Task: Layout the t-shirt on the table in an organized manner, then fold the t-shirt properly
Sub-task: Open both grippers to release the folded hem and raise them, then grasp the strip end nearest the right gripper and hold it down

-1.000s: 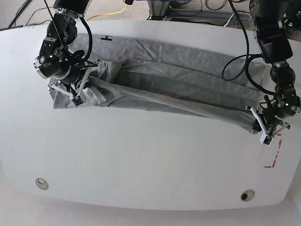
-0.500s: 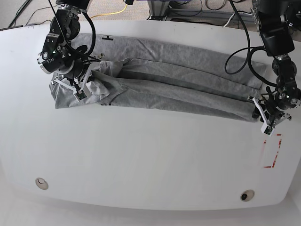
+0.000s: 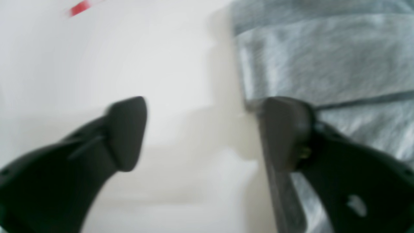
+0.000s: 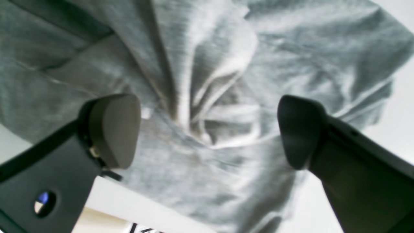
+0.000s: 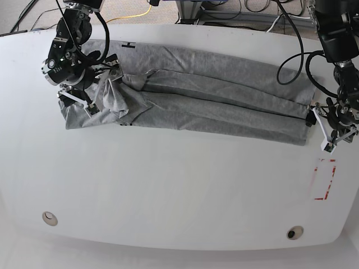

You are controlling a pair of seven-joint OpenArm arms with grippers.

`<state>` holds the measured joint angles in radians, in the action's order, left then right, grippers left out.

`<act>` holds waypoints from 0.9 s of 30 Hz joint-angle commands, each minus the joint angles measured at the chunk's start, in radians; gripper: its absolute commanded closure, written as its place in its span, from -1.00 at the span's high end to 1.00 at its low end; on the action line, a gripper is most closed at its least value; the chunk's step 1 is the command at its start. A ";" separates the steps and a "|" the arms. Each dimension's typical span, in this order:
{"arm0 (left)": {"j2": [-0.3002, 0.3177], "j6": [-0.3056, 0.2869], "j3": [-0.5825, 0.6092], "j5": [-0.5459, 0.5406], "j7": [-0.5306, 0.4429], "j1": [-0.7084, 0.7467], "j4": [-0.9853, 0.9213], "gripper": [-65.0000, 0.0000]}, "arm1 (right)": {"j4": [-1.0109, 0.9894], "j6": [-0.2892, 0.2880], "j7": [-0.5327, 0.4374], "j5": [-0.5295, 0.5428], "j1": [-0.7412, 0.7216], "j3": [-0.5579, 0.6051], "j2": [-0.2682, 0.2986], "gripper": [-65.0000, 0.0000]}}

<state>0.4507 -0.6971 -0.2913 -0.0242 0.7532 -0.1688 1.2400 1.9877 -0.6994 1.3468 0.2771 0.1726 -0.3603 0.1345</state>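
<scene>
The heather-grey t-shirt point(image 5: 213, 95) lies across the far half of the white table point(image 5: 168, 185) as a long band folded lengthwise, with a bunched end at the left. My right gripper point(image 5: 84, 96) hovers over that bunched end, and in the right wrist view it point(image 4: 207, 129) is open with crumpled t-shirt cloth point(image 4: 213, 97) beneath the gap. At the shirt's right end my left gripper point(image 5: 328, 131) is open. In the left wrist view the left gripper point(image 3: 203, 129) holds nothing, and one of its fingers point(image 3: 284, 132) is at the t-shirt hem point(image 3: 323, 58).
A red tape rectangle point(image 5: 324, 179) marks the table just in front of the left gripper. Two round grommets point(image 5: 49, 218) point(image 5: 294, 232) sit near the front edge. A black mark point(image 5: 130, 45) lies beside the shirt's far edge. Cables run behind the table.
Both grippers have opened and let go of the shirt. The raised front fold has dropped flat onto the table, and both arms have shifted towards the far side.
</scene>
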 commanded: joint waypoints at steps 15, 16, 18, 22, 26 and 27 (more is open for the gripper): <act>0.107 -0.001 -0.078 -0.018 0.055 -0.018 0.254 1.00 | 0.038 0.001 -0.013 0.012 -0.115 -0.070 0.043 1.00; 0.105 -0.001 -0.084 -0.018 0.056 -0.018 0.269 1.00 | 0.038 0.001 -0.013 0.012 -0.121 -0.070 0.034 1.00; 0.104 -0.001 -0.087 -0.018 0.056 -0.018 0.301 1.00 | 0.037 0.001 -0.013 0.012 -0.135 -0.070 0.001 1.00; 0.090 -0.001 -0.085 -0.020 0.056 -0.018 0.327 1.00 | 0.026 0.001 -0.013 0.012 -0.155 -0.069 -0.046 1.00; 0.059 -0.001 -0.088 -0.016 0.056 -0.018 0.341 1.00 | 0.011 0.001 -0.013 0.012 -0.157 -0.067 -0.095 1.00; 0.058 -0.001 -0.088 -0.016 0.056 -0.018 0.341 1.00 | 0.003 0.001 -0.013 0.012 -0.155 -0.067 -0.103 1.00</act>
<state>0.4950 -0.7017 -0.3737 -0.0380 0.8219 -0.1692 1.5612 1.9884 -0.6991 1.3457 0.2848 0.0296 -0.4244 0.0372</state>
